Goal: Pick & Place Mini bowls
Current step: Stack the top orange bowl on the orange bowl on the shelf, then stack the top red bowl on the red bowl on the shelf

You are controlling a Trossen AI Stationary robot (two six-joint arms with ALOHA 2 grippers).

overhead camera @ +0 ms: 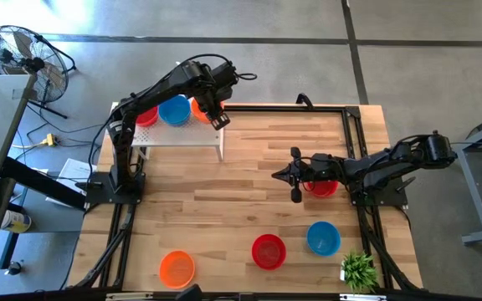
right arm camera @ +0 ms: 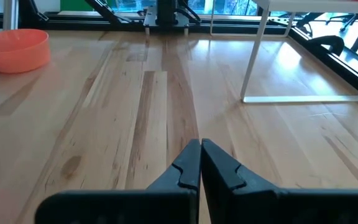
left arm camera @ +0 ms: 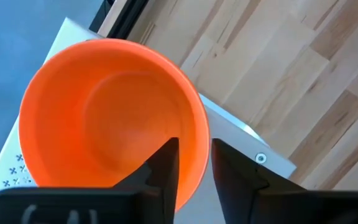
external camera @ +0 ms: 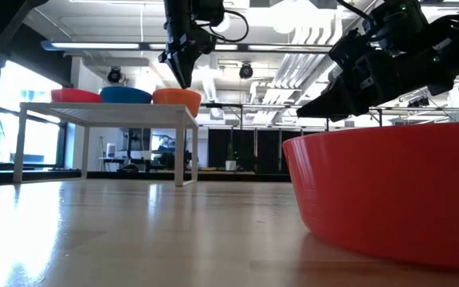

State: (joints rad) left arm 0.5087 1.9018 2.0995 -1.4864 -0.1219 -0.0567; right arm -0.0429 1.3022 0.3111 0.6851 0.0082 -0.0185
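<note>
Fingers of my left gripper (left arm camera: 194, 163) straddle the rim of an orange bowl (left arm camera: 107, 118), one finger inside, one outside, with a narrow gap showing between them; they are parted, no squeeze on the wall that I can see. That bowl sits on the white perforated stand (overhead camera: 182, 134) at the far left of the table, at the end of a row: red bowl (overhead camera: 146, 116), blue bowl (overhead camera: 174, 109), then the orange one under my left wrist. Low view confirms the three in line on the stand top, my left gripper (external camera: 183, 73) pointing down just at the orange bowl's (external camera: 177, 98) rim.

Right gripper (right arm camera: 200, 163) fingers are pressed together, nothing between them. It lies low over the wooden table (overhead camera: 249, 167) right of centre, pointing toward the left arm's side. A second red bowl (overhead camera: 322, 186) sits on the table right beneath the right arm, just behind the fingertips; in the low view the near-edge red one fills the foreground (external camera: 389, 191).

Along the near edge of the table, three more bowls stand well apart from each other: orange (overhead camera: 176, 267) at left, red (overhead camera: 268, 251) in the middle, blue (overhead camera: 323, 237) to its right. The right wrist view catches the near-edge orange one (right arm camera: 15, 48) across the boards. A small green plant (overhead camera: 358, 269) stands at the near right corner.
</note>
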